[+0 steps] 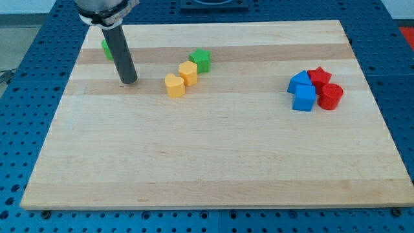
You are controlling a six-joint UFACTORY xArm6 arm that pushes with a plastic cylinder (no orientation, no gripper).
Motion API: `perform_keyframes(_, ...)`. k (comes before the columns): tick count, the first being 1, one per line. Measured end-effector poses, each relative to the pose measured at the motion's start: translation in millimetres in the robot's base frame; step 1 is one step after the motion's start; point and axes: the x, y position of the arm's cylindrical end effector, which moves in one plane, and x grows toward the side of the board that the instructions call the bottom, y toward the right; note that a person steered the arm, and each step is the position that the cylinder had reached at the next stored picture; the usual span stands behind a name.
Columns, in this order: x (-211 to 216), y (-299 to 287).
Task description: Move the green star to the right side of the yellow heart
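Note:
The green star point(201, 60) sits on the wooden board point(213, 162), above the middle and toward the view's top. A yellow block point(188, 73) touches its lower left side. The yellow heart point(174, 85) lies just below and left of that yellow block, touching it. My tip point(129, 81) rests on the board to the left of the yellow heart, apart from it by about a block and a half. A second green block point(106, 48) is partly hidden behind the rod at the upper left.
At the view's right a tight cluster holds a blue block point(299, 82), a blue cube point(304, 98), a red star point(318, 77) and a red cylinder point(330, 96). The board's edges border a blue perforated table.

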Motion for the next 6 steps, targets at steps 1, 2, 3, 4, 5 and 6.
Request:
perform_keyframes(1,-41.0,28.9)
perform_keyframes(2,-53.2,91.1)
perform_keyframes(3,-53.2,98.5)
perform_keyframes(4,-53.2,111.1)
perform_keyframes(5,-51.4,151.2)
perform_keyframes(6,-24.0,188.5)
